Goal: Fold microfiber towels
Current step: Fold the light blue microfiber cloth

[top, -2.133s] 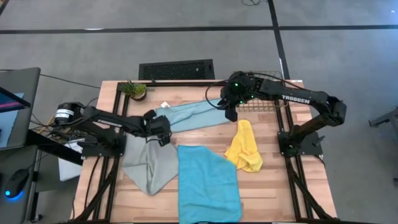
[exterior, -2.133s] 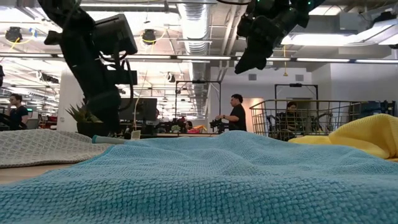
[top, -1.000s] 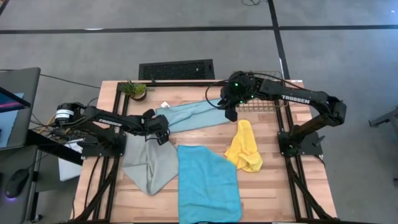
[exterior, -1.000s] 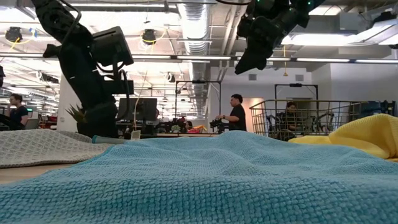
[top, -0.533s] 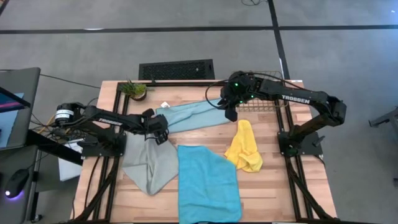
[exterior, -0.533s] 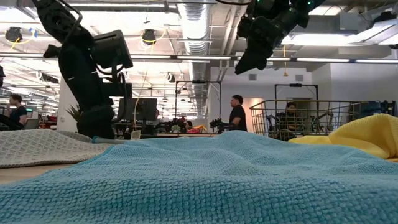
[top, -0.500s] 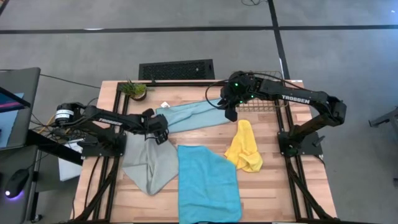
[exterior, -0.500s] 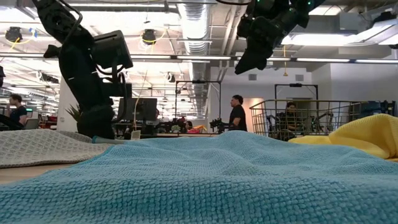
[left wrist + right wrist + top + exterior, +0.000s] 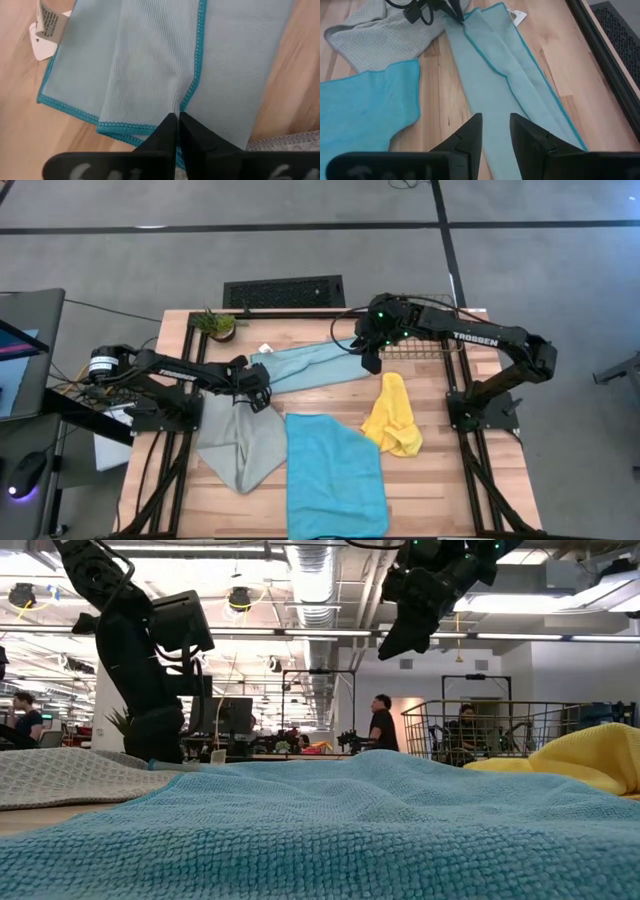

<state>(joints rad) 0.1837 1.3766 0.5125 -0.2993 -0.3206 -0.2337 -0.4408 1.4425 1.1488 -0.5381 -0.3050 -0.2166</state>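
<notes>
One edge only: left pincer (image 9: 174, 120) clamped on pale blue towel (image 9: 150, 60) hem, lift slow; right pincer (image 9: 495, 127) hovers apart, empty.

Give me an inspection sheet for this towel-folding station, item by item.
Surface: slatted wooden table, bare at the near right.
Job's things: pale blue microfiber towel bunched lengthwise at the back; grey-green towel near left; cyan-blue towel centre front; yellow towel crumpled to the right.
Clutter: wire mesh basket at the back right; small potted plant at the back left.
Grippers: left tool shut on the pale blue towel's teal-stitched edge; right tool open above that towel's other end.
Cables: black cables by the left arm's base.
Surroundings: floor vent behind the table; people far in the room.
</notes>
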